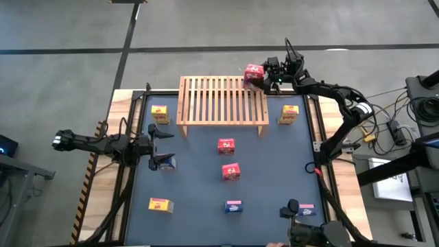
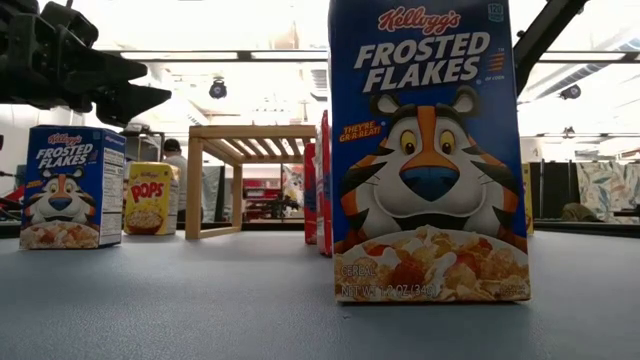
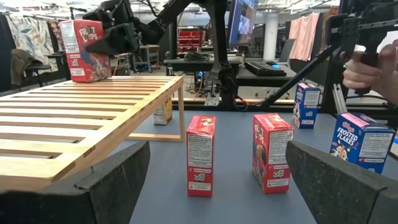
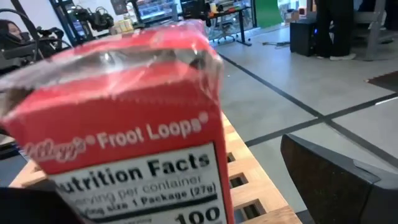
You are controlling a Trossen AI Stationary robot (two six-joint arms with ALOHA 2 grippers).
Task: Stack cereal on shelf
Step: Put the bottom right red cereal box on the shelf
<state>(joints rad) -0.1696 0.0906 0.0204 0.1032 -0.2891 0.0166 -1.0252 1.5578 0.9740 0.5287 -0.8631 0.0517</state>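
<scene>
At the shelf's (image 1: 223, 100) far right corner, stood the red Froot Loops box (image 1: 254, 71) upright between wide-open fingers of the right gripper (image 1: 264, 75), unclamped; left gripper (image 1: 159, 146) open, empty, farther.

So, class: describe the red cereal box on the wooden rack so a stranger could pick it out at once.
Start at the wooden slatted rack at the far side of the dark mat. On its far right corner stands a red Froot Loops box, with the right end effector at it. The other two red boxes stand down on the mat; this one alone is on the rack.
</scene>
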